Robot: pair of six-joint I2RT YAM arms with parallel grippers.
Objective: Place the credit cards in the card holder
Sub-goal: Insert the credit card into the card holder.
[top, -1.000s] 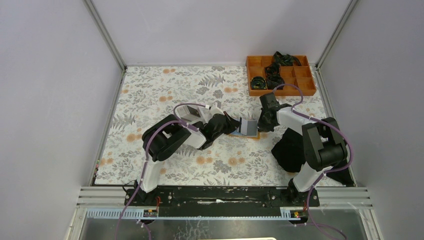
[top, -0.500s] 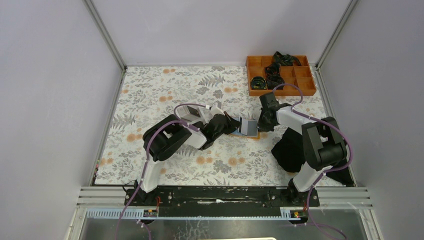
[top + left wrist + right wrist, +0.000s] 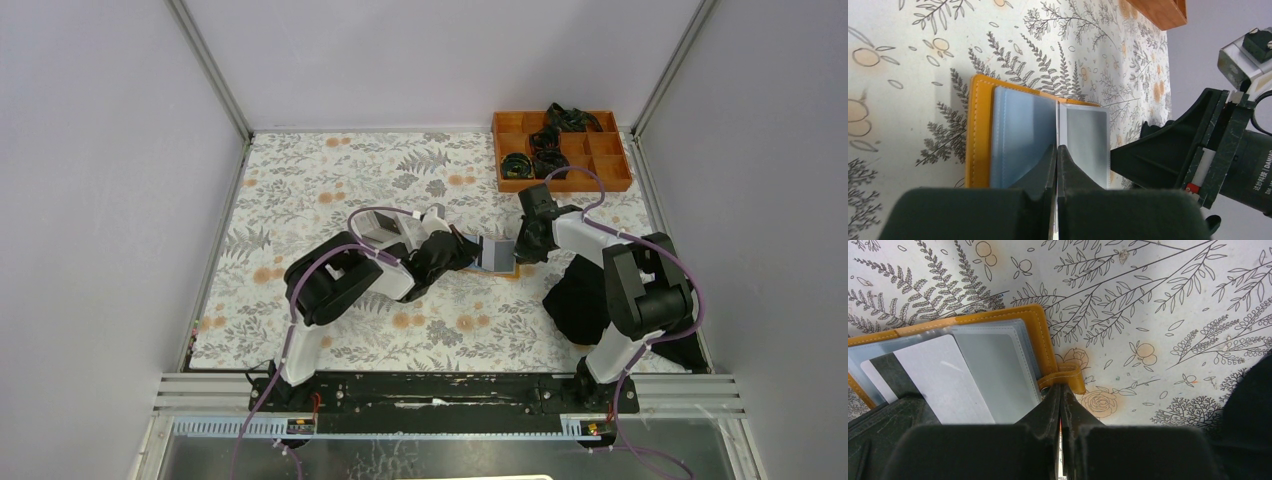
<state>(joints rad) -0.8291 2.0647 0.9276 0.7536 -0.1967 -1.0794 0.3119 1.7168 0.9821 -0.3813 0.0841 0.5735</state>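
- At the middle of the table (image 3: 330, 190), we are finding the card holder (image 3: 976, 130) lying open on the floral cover, orange shell down and clear sleeves (image 3: 998, 370) facing up, directly between the two grippers.
- We are reading the left gripper (image 3: 1056, 148) as clenched. In its own wrist view a thin pale edge is running straight out from between the fingertips.
- From the right wrist view, we are seeing that edge as a credit card (image 3: 948, 385), pale grey with a dark stripe, overlapping the sleeves.
- We are seeing the right gripper (image 3: 1060, 388) pinched shut at the holder's clasp strap (image 3: 1071, 376), apparently pinning the wallet flat. The exact contact is hidden under the fingers.
- Key relation: the sleeves are lying just ahead of the left fingertips, toward the right gripper, and the card's short axis seems to point the same way.
- We are judging the left arm as the inserting arm and the right as the brace.
- We cannot tell whether the card's leading edge is inside a sleeve mouth or only resting on top.
- Risk we are noting: a slightly tilted card could ride over the sleeve rather than enter.
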